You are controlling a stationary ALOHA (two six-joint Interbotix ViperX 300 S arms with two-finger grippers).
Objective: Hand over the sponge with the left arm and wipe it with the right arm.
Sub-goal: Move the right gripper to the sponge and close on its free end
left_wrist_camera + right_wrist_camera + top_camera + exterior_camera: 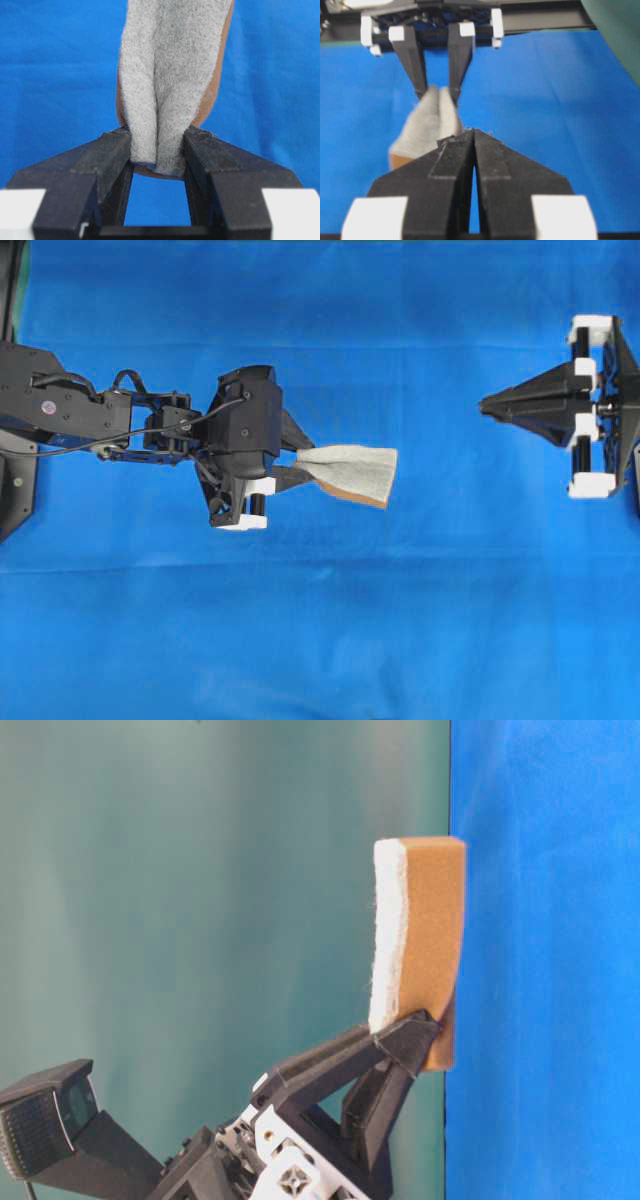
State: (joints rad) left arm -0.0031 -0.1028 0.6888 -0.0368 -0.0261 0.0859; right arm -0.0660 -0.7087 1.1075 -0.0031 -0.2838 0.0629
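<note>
The sponge (352, 472) hangs above the blue cloth, grey rough face up and orange-brown layer underneath. My left gripper (303, 468) is shut on its near end, and the sponge sticks out to the right. In the left wrist view both black fingers (112, 150) pinch the sponge (170, 75) so that its grey face folds inward. The table-level view shows the sponge (430, 940) side-on, with the left gripper (405, 1035) clamped on one end. My right gripper (484, 405) is shut and empty at the right, apart from the sponge. Seen from its wrist, its tips (472, 131) point toward the sponge (427, 125).
A blue cloth (320, 640) covers the whole table. The left arm's black body (70, 410) reaches in from the left edge. A teal wall (200, 870) stands behind the table. The right wrist view shows a dark frame (545, 20) along the cloth's far side.
</note>
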